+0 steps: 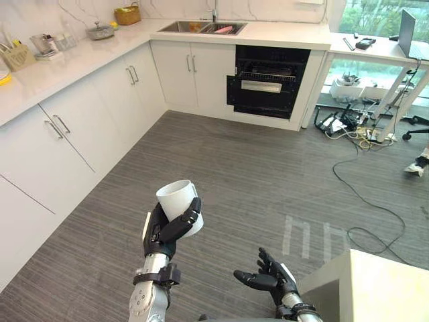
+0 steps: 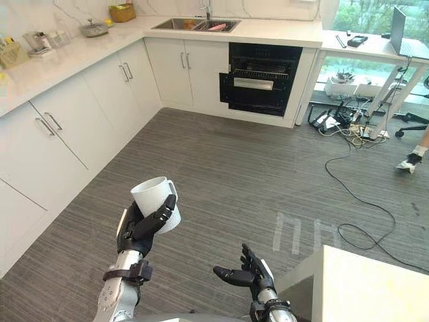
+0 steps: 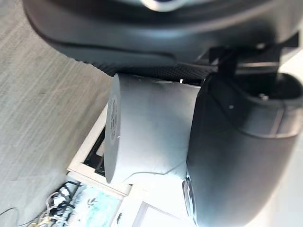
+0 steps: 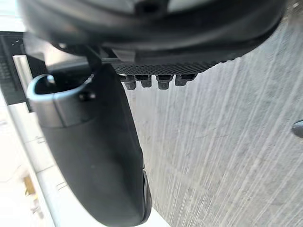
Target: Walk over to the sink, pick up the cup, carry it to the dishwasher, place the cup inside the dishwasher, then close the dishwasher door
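Observation:
A white cup [image 1: 179, 201] is held up above the grey floor, my left hand [image 1: 167, 231] shut round its side; the cup [image 3: 147, 142] shows close in the left wrist view, pressed against the thumb [image 3: 236, 156]. My right hand [image 1: 268, 276] hangs low to the right, palm facing left, fingers relaxed and holding nothing. The dishwasher [image 1: 268, 80] stands across the room under the counter, its dark front gaping with racks visible. The sink [image 1: 201, 27] is set in the counter to the left of it.
White cabinets [image 1: 80, 127] line the left wall and far wall under a pale counter [image 1: 60, 64] carrying baskets and dishes. Cables [image 1: 362, 194] trail over the floor at right near a desk [image 1: 385, 50]. A pale box corner [image 1: 362, 282] sits close at lower right. A person's foot [image 1: 419, 166] shows at far right.

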